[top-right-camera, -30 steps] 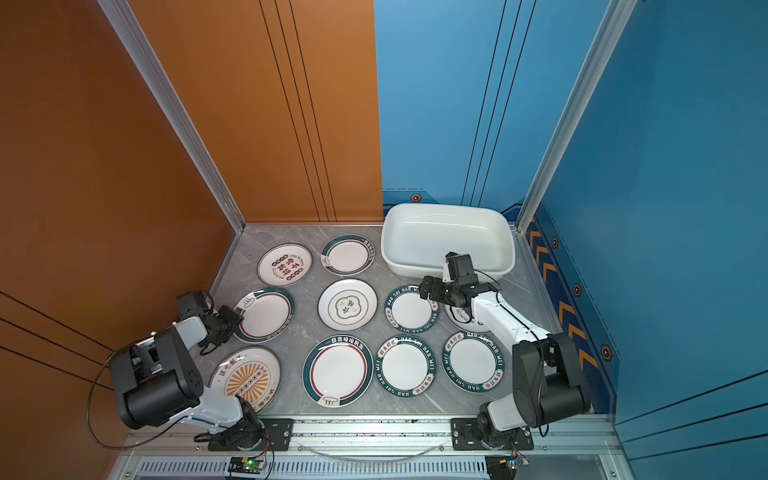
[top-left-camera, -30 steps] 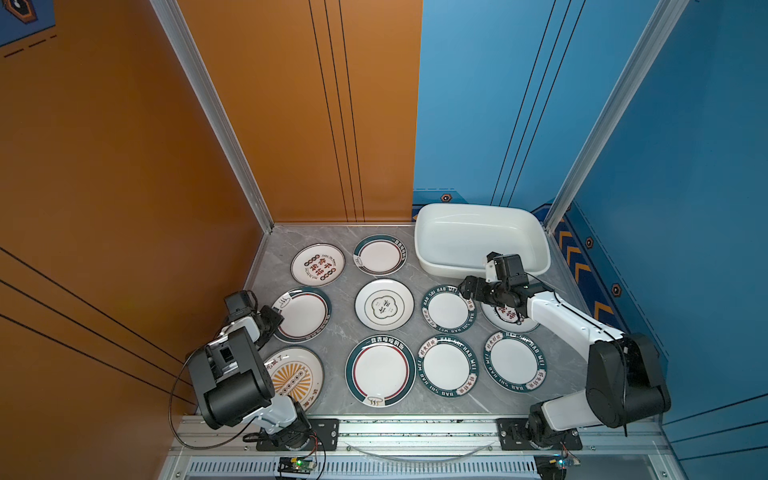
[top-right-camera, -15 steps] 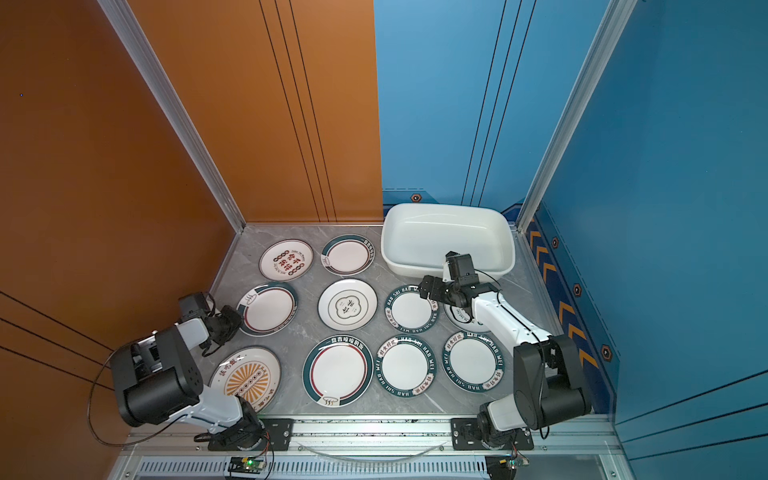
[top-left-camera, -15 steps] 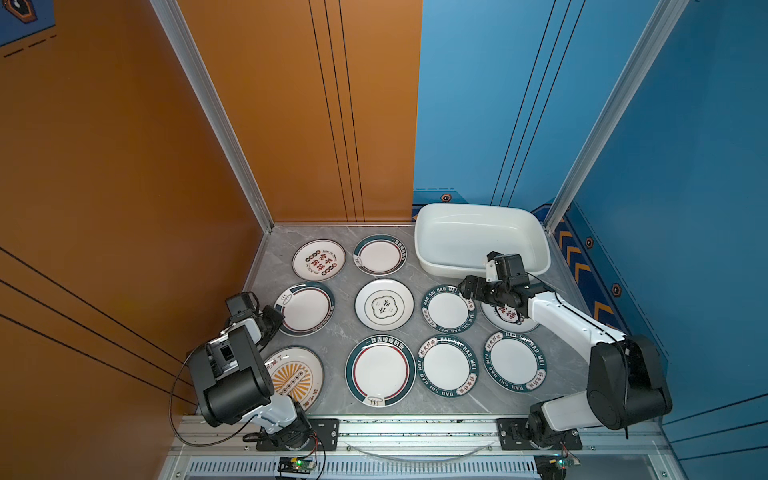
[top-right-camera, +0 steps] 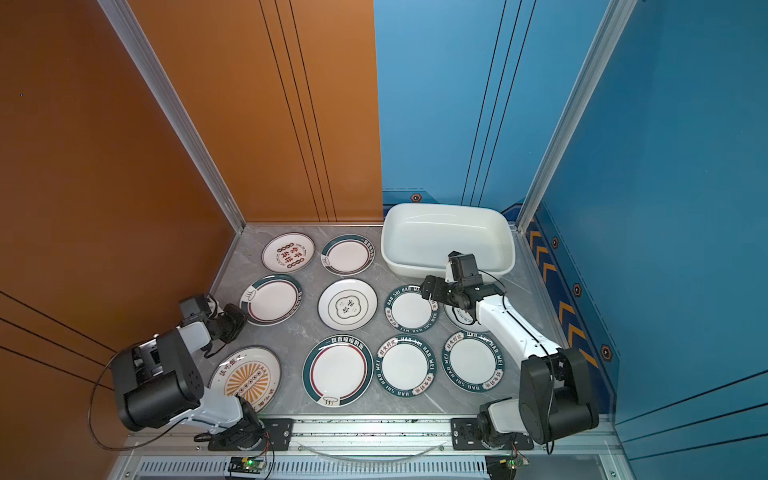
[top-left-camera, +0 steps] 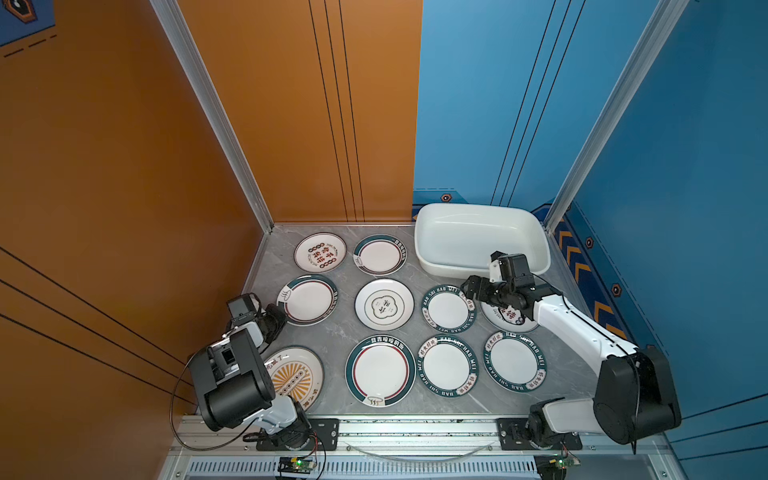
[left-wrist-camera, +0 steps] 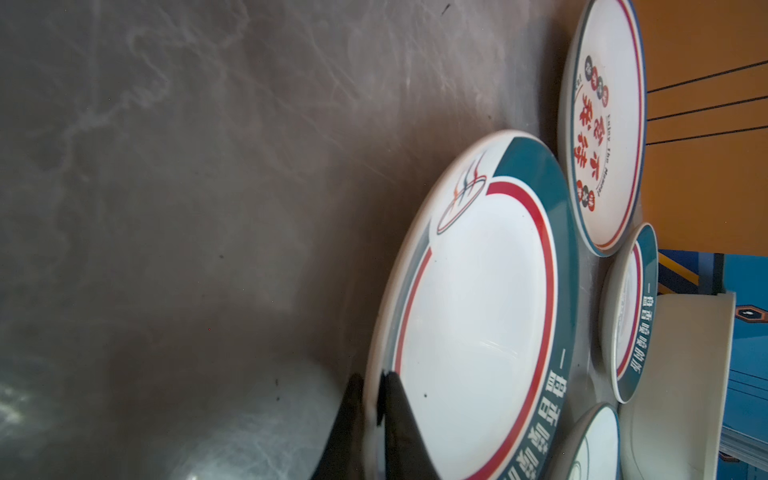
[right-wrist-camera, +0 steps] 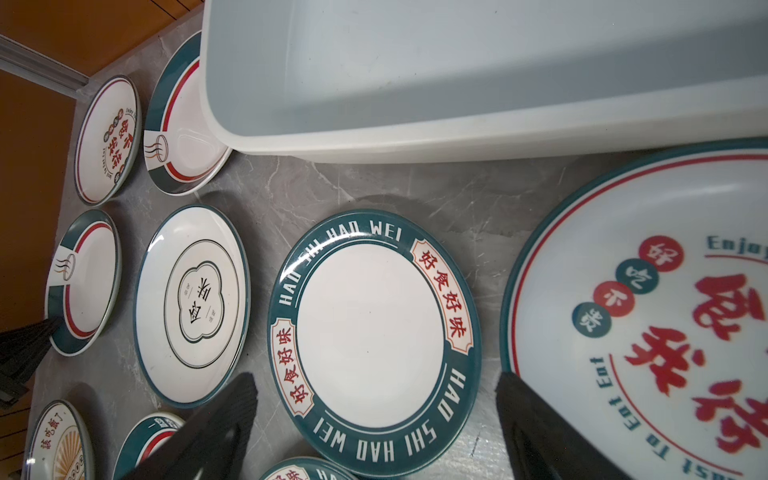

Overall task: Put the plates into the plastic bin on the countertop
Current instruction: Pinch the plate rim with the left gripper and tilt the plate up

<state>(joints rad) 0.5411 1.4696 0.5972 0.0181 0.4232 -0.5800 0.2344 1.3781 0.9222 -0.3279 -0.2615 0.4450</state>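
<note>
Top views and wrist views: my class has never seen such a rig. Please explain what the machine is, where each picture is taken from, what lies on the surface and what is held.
Two robot arms work at a grey countertop. Two pictures look down from overhead, side by side; two come from cameras on the arms' wrists. Round printed plates lie on the countertop, beside an empty white bin. The left tool is shut on the edge of a green-rimmed plate. The right tool is open, holding nothing, by a lettered plate.
</note>
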